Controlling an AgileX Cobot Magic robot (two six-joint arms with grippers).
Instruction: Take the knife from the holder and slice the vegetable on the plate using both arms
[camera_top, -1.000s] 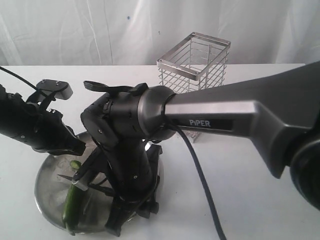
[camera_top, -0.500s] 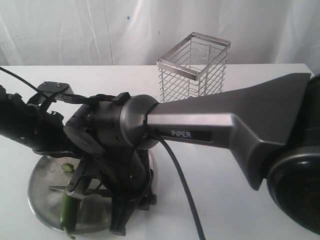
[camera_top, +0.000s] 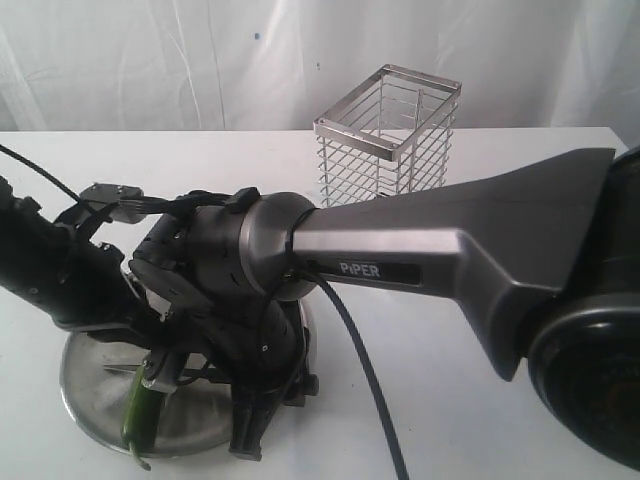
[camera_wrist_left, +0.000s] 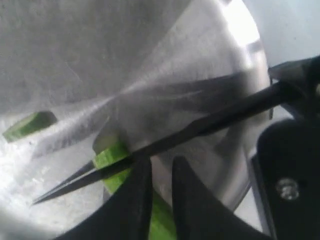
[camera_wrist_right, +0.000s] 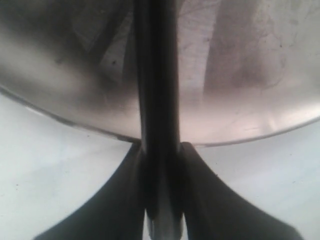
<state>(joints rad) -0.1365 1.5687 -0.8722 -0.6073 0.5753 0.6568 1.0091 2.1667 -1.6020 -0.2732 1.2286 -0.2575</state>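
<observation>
The steel plate (camera_top: 90, 388) lies at the front left. On it is the green vegetable (camera_top: 138, 412), its cut end pale (camera_wrist_left: 112, 156). A cut slice (camera_wrist_left: 30, 125) lies apart from it. My right gripper (camera_wrist_right: 161, 147) is shut on the black knife (camera_wrist_right: 157, 75) by its handle. The blade (camera_wrist_left: 210, 122) rests across the vegetable's cut end. My left gripper (camera_wrist_left: 161, 165) hovers right over the vegetable, its fingers a little apart, with plate and green showing in the gap. The wire holder (camera_top: 385, 130) stands empty at the back.
The bulky grey right arm (camera_top: 450, 250) stretches from the right edge across the middle and hides part of the plate. The black left arm (camera_top: 50, 275) crowds the plate's left side. White table (camera_top: 450, 420) and a white curtain backdrop surround them.
The right arm has tilted left over the plate. The left arm has sunk toward the plate and now hides the cut slice in the exterior view.
</observation>
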